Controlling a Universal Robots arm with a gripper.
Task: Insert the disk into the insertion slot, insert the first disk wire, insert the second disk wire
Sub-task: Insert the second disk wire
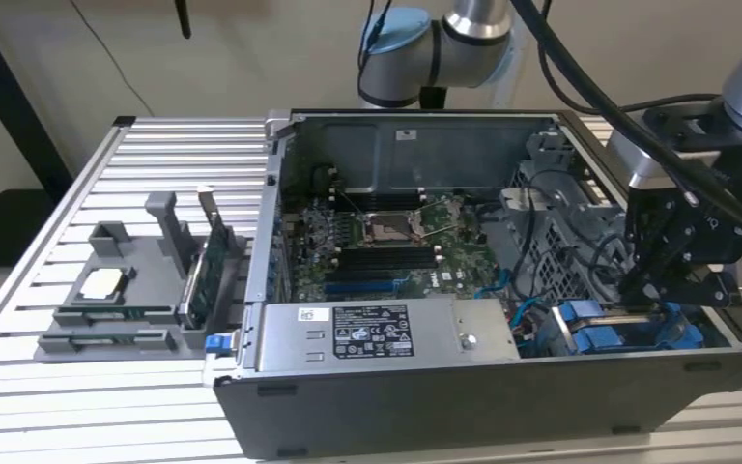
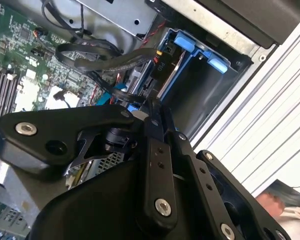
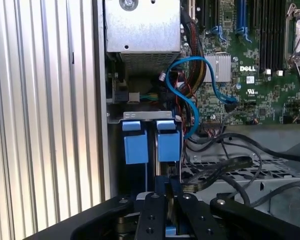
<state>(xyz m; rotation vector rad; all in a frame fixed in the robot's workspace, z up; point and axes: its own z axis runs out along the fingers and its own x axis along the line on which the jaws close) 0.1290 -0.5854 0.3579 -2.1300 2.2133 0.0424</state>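
Disk [image 1: 629, 333] in blue carrier, seated in insertion slot [image 1: 719, 340]

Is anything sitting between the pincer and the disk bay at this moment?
Nothing visible does. In the exterior view the pincer hangs right over the blue carrier frame in the insertion slot. Loose black cables lie beside the bay in the first wrist view, not across it.

Ribbed metal table [image 1: 36, 387], beige wall [image 1: 255, 48] behind, black post [image 1: 11, 97]
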